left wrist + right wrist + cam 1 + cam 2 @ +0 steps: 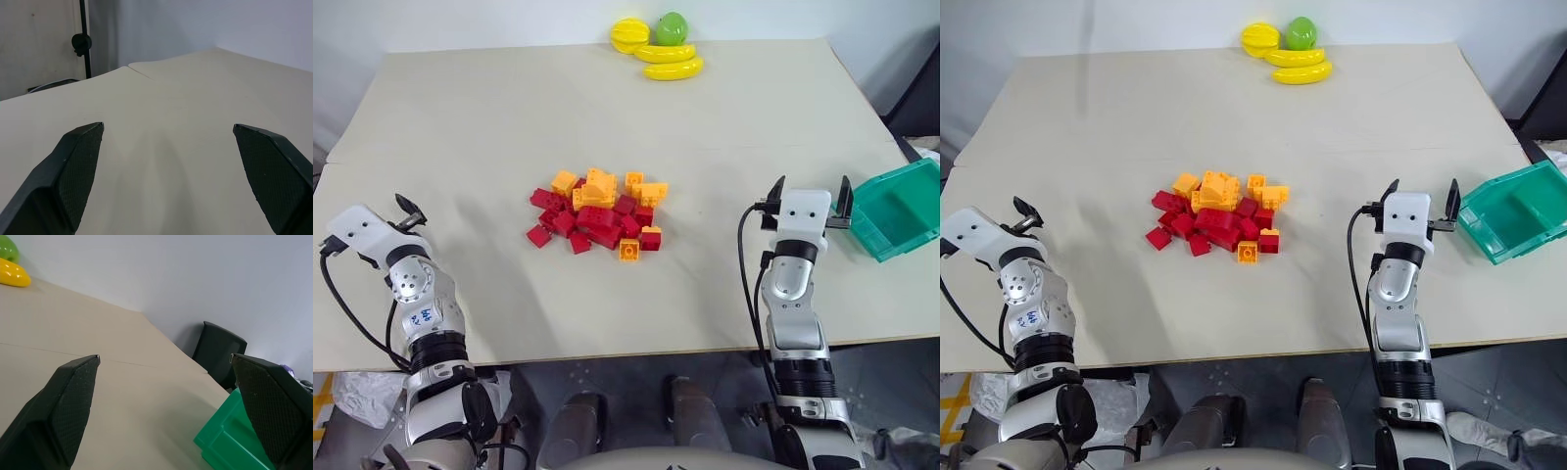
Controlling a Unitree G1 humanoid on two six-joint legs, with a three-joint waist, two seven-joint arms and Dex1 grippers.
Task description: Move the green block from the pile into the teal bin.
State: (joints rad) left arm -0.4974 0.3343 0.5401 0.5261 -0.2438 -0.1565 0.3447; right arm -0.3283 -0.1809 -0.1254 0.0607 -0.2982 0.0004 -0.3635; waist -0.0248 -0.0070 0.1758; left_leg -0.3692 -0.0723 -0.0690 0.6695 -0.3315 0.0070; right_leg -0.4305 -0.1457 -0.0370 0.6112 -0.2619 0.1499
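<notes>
Overhead, from the head views: a beige table (607,127) is carrying the pile (599,211) of red and orange-yellow bricks at its centre. No green brick is showing on the pile from this angle; whether one is lying buried among the others cannot be told. Toy fruit (658,47), yellow pieces and one round green piece, is sitting at the far edge, well apart from the pile. The bin (899,209) is resting at the table's right edge, tilted, its open side facing up and nothing visible inside. The right gripper (813,201) is hovering just beside the bin's near corner, well apart from the pile, its two black fingers standing wide apart with nothing between them. The left gripper (1022,213) is hanging over the table's left side, also well apart from the pile.

Left wrist view: both fingers (73,171) are standing far apart, bare table showing between them; a dark pole (83,39) is rising beyond the table's edge.

Right wrist view: the fingers (63,411) are likewise spread wide and gripping nothing; a corner of the bin is lying just beside one fingertip, a dark chair (217,352) is standing beyond the table, and the fruit is showing at the far edge.
</notes>
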